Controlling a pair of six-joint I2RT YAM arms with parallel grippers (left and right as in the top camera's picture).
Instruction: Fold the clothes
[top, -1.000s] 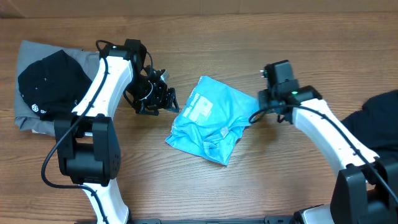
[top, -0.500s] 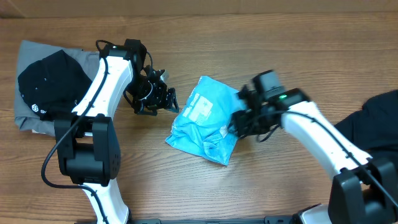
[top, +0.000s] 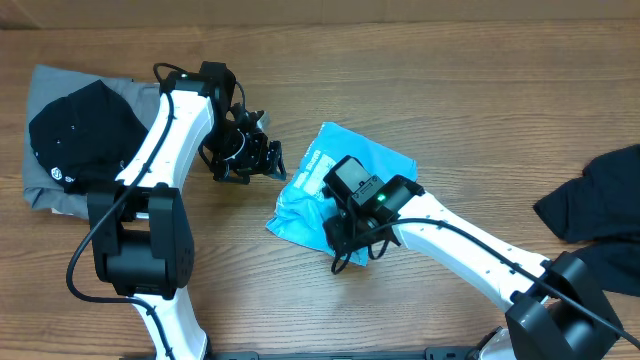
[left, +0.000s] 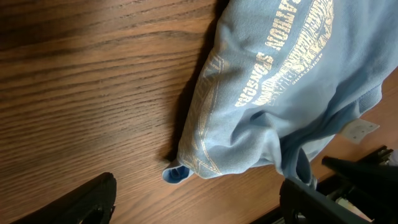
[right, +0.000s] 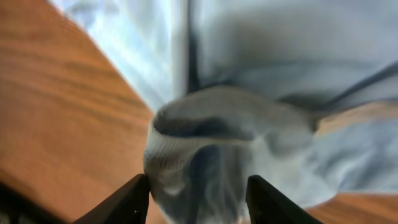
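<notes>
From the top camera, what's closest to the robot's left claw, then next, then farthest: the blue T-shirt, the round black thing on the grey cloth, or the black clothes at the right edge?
From the left gripper:
1. Blue T-shirt, right beside it, in the middle.
2. Round black thing, on the grey cloth, far left.
3. Black clothes, way over at the right edge.

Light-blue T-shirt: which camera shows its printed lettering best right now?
Left wrist: the T-shirt's lettering shows large, sharp and unobstructed. Overhead shows the whole bundle, print tiny, right arm covering part. Right wrist gives only a blurred fold between its fingers.
</notes>
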